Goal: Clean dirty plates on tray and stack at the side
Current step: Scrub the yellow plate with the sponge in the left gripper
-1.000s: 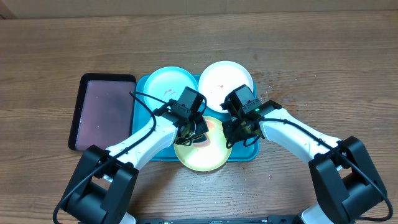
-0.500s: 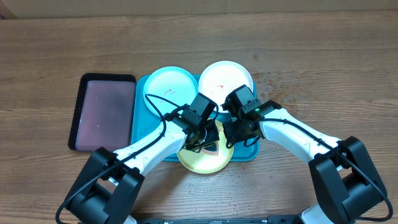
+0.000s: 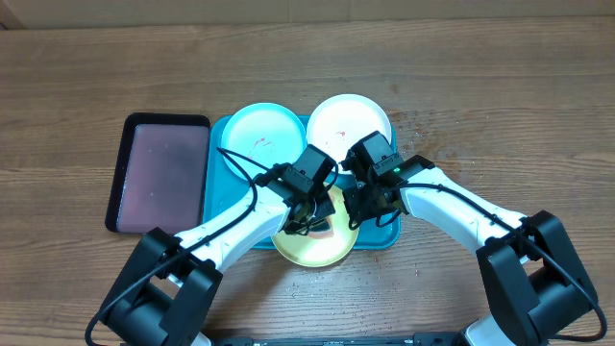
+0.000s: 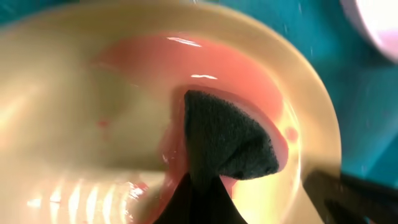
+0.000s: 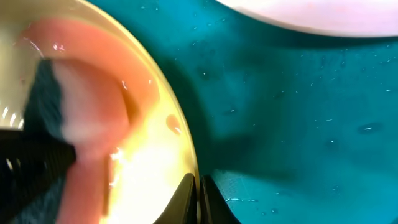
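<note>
Left gripper [image 4: 198, 186]: closed on one dark grey sponge pad [image 4: 227, 143], pressed onto the inside of the yellow-green round plastic plate [image 4: 74, 112]. Right gripper [image 5: 196, 194]: jaws narrow, pinching that plate's right rim.

Yellow-green plate: wet pink-red film spread over its right half around the sponge; the left half is glossy and mostly clean. It sits at the middle of the near edge of the large turquoise rectangular plastic tray [image 3: 382, 236] and overhangs that edge.

Light cyan plate [image 3: 258, 135]: far left of the tray, small red smears. White plate [image 3: 351, 120]: far right, faint red marks.

Count: three plates, one turquoise tray, one black tray with a pinkish inside [image 3: 159, 173] just beside the turquoise tray's left edge on the wooden table [image 3: 500, 106].
</note>
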Controlling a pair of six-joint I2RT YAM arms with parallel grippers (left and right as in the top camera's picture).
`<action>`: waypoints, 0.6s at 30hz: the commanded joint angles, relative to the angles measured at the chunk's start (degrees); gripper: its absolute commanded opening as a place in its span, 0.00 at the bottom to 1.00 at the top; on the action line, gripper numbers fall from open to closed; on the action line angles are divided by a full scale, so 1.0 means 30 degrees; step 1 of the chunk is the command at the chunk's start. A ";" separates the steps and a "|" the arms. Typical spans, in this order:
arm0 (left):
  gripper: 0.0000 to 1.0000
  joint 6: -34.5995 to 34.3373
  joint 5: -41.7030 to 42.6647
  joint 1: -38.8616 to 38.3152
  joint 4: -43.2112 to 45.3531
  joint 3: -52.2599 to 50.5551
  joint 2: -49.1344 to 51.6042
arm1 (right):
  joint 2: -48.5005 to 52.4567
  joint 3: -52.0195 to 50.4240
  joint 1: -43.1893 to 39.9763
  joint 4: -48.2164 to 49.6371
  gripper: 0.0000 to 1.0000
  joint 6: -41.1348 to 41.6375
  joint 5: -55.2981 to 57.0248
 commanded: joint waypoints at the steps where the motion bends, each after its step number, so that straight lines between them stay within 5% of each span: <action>1: 0.04 -0.0619 -0.3461 0.0758 -0.0058 -0.0015 0.0437 | 0.0036 0.0576 -0.0051 -0.0029 0.04 -0.0073 0.0816; 18: 0.04 0.1690 -0.0991 -0.1086 -0.4211 0.3191 0.0270 | 0.0044 0.0576 -0.0051 0.0000 0.04 -0.0044 0.1144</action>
